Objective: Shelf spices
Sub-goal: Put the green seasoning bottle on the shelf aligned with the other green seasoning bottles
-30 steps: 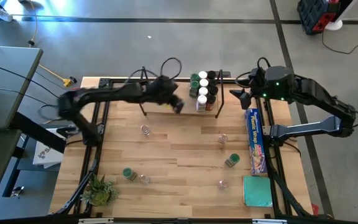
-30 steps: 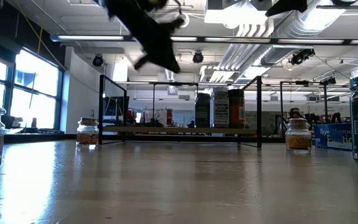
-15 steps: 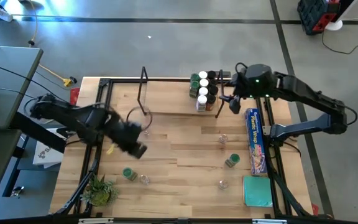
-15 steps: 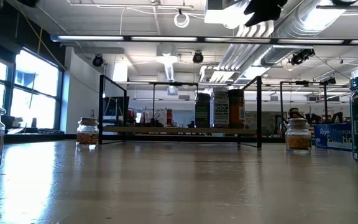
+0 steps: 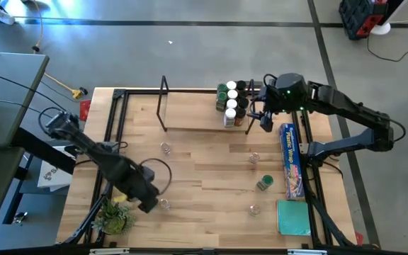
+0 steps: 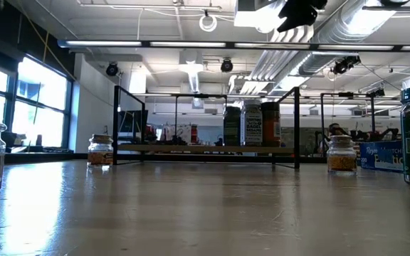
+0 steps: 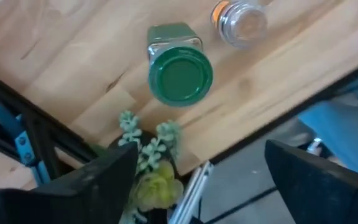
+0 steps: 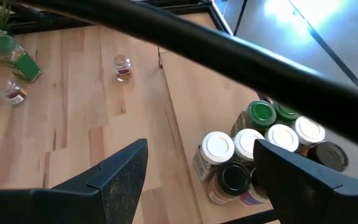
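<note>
**Ana:** Fingers on the left gripper point(image 7: 194, 171) are spread wide and hold nothing; they hang over the green-lidded jar point(image 7: 179, 71) at the bench's near left corner, beside the small plant point(image 7: 148, 165). A clear-lidded jar point(image 7: 241, 22) stands just beside it.

**Ben:** And the right gripper point(image 8: 197, 171)?

**Ana:** Open too, empty, above the jars point(image 5: 232, 99) clustered at the right end of the shelf point(image 5: 190, 117).

**Ben:** What could go wrong?

**Ana:** I'd say a finger catches the plant on the way down and drags it, or knocks the clear jar over. The green jar also sits near the bench point(image 5: 204, 163) edge, so an off-centre pinch might push it off. On the right, crowded lids could get bumped.
</note>
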`<state>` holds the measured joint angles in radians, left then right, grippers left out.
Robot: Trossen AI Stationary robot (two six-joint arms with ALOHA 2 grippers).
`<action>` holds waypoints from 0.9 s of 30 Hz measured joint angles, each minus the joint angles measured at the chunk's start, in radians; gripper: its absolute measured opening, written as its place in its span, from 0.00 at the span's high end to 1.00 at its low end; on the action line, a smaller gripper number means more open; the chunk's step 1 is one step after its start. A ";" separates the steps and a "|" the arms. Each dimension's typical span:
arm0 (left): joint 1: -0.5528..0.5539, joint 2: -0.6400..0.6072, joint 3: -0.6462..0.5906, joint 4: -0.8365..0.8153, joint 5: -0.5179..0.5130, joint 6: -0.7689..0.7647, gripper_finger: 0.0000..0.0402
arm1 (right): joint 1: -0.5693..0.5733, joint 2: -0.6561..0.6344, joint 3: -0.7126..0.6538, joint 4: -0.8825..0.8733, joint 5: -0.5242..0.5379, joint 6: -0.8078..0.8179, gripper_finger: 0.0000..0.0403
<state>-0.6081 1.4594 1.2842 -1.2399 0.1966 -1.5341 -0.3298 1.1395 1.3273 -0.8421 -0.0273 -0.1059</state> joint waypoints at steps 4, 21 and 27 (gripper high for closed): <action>-0.002 0.102 0.000 0.016 0.003 0.000 0.11 | 0.000 -0.003 0.000 -0.005 0.000 0.000 0.29; 0.046 0.245 0.000 0.000 -0.063 0.040 0.34 | 0.000 -0.003 0.000 -0.008 0.000 -0.008 0.29; 0.070 0.245 0.000 0.003 -0.046 0.163 0.39 | 0.000 -0.003 0.000 -0.008 0.000 -0.007 0.29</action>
<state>-0.5376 1.7046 1.2839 -1.2366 0.1502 -1.3710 -0.3298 1.1362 1.3273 -0.8497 -0.0273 -0.1131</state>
